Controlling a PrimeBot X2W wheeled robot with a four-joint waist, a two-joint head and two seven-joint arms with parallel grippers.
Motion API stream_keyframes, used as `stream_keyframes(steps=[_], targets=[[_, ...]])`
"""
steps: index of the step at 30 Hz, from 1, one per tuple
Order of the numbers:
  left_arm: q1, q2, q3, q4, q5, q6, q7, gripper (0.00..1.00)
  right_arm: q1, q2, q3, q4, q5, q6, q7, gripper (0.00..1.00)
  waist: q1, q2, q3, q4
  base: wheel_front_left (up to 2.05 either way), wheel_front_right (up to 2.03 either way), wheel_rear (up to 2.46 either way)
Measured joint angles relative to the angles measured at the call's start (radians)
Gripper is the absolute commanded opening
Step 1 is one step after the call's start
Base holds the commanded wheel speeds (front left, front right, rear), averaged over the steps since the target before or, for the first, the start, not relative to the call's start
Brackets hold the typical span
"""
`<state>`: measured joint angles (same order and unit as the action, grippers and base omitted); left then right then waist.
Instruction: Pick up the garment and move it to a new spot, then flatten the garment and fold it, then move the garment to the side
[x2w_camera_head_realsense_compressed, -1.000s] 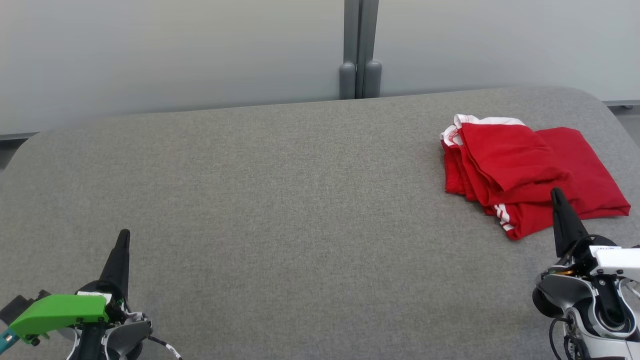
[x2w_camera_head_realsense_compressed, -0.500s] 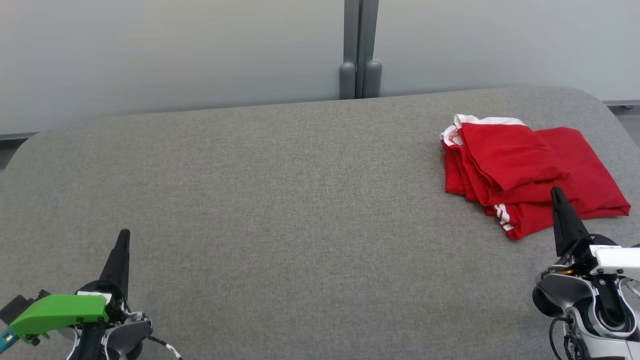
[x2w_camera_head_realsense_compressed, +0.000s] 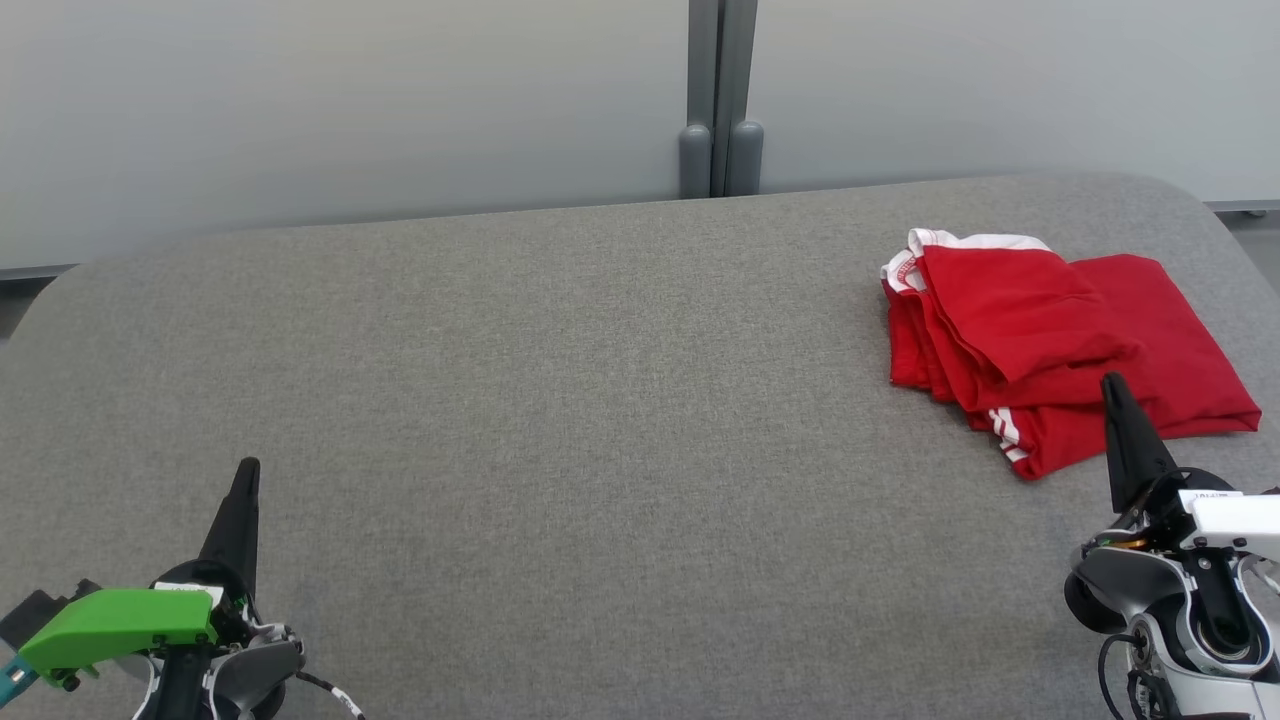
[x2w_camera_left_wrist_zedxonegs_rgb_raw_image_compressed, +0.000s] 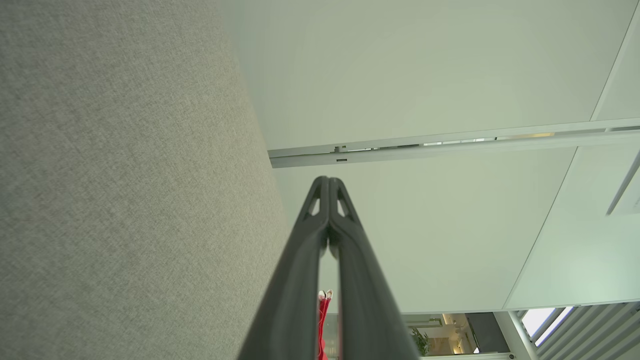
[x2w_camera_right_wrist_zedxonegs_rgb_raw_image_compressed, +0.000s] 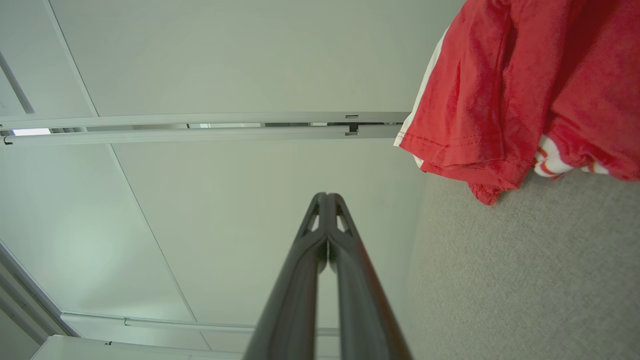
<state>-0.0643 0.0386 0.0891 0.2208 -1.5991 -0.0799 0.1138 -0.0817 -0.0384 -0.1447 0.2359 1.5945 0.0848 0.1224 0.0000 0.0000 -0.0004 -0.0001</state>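
Nearest, the left gripper (x2w_camera_head_realsense_compressed: 247, 468) and right gripper (x2w_camera_head_realsense_compressed: 1108, 383) — dark fingers clenched together, grasping nothing — hover over the grey woven-fabric table (x2w_camera_head_realsense_compressed: 600, 400). Just beyond the right one, the folded red garment with white trim (x2w_camera_head_realsense_compressed: 1050, 340) lies on the table's far-right side.

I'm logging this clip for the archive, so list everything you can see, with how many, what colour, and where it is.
garment: one, red with white trim, folded, lying at the far right of the padded surface
padded surface: one, grey fabric, spanning the head view from the near edge to the wall
wall panels: two, pale grey, behind the surface
post: one, darker grey, upright between the panels
green cover: one, green, on the left wrist, lower left
left gripper: one, dark, shut and holding nothing, lower left
right gripper: one, dark, shut and holding nothing, lower right, by the garment's near edge
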Motion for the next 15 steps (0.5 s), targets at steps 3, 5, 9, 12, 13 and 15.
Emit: stream_keyframes(steps=[3,5,9,12,13,15], targets=[[0.000,0.000,0.000,0.000,0.000,0.001,0.000,0.00,0.000,0.000,0.000,-0.001,0.000,-0.003,0.000,0.00,0.0000,0.0000,0.000,0.000,0.00,0.00,0.00],[0.000,0.000,0.000,-0.001,0.000,0.001,0.000,0.00,0.000,0.000,0.000,-0.002,0.000,-0.003,-0.002,0.00,0.0000,0.0000,0.000,0.000,0.00,0.00,0.00],[0.000,0.000,0.000,-0.001,0.000,0.001,0.000,0.00,0.001,0.000,0.000,-0.002,0.001,-0.003,-0.004,0.00,0.0000,0.0000,0.000,0.000,0.00,0.00,0.00],[0.000,0.000,0.000,-0.001,0.000,0.001,0.000,0.00,0.001,0.000,0.001,-0.002,0.001,-0.003,-0.004,0.00,0.0000,0.0000,0.000,0.000,0.00,0.00,0.00],[0.000,0.000,0.000,-0.001,0.000,0.001,0.000,0.00,0.001,0.000,0.001,-0.002,0.001,-0.003,-0.004,0.00,0.0000,0.0000,0.000,0.000,0.00,0.00,0.00],[0.000,0.000,0.000,-0.001,0.000,0.001,0.000,0.00,0.001,0.000,0.001,-0.003,0.001,-0.003,-0.004,0.00,0.0000,0.0000,0.000,0.000,0.00,0.00,0.00]])
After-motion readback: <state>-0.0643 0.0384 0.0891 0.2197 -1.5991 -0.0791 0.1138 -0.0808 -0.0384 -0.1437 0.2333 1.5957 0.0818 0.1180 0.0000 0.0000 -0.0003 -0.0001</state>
